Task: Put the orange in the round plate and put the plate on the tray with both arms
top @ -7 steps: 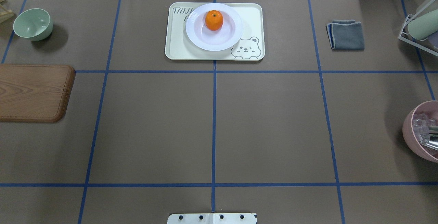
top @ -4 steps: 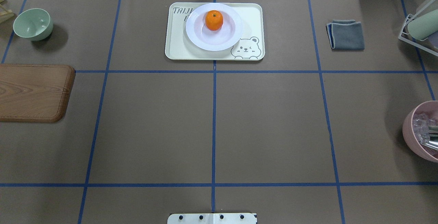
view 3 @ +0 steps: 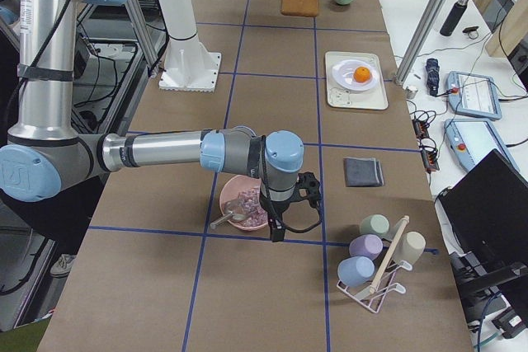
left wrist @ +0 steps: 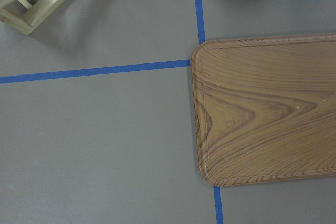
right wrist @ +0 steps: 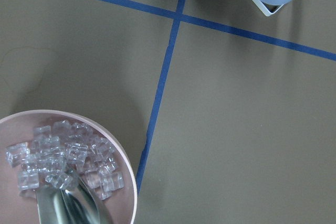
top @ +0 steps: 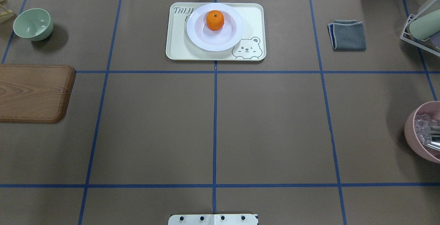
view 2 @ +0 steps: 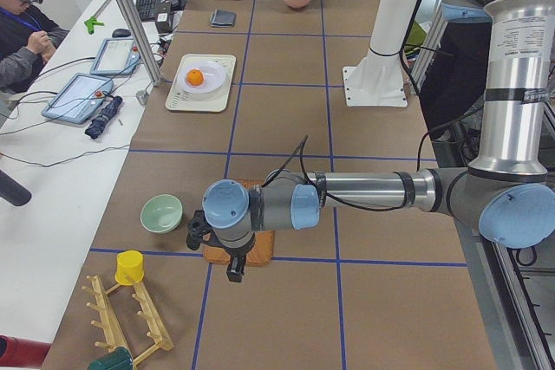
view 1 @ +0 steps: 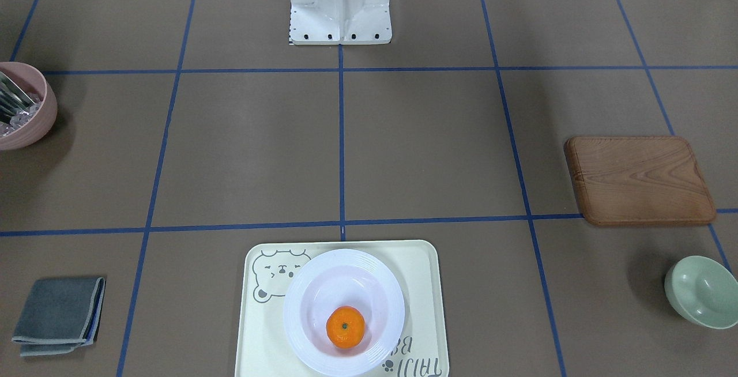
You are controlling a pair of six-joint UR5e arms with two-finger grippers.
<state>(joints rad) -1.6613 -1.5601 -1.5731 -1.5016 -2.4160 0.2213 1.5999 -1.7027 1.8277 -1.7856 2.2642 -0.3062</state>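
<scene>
The orange (top: 215,20) lies in the round plate (top: 196,40), which rests flat on the tray (top: 254,15) over its middle. In my judgement both placements are done, so nothing needs holding. That would explain why the left hand (view 2: 232,268) hangs well apart from the tray, above the wooden board (top: 34,92), and the right hand (view 3: 275,231) hangs over the pink bowl (top: 408,128). I cannot tell whether either hand's fingers are apart or together. On the bench (top: 154,132) I count one orange, one plate, one tray, one board, one mint bowl (top: 33,24), one pink bowl and one grey cloth (top: 348,35).
</scene>
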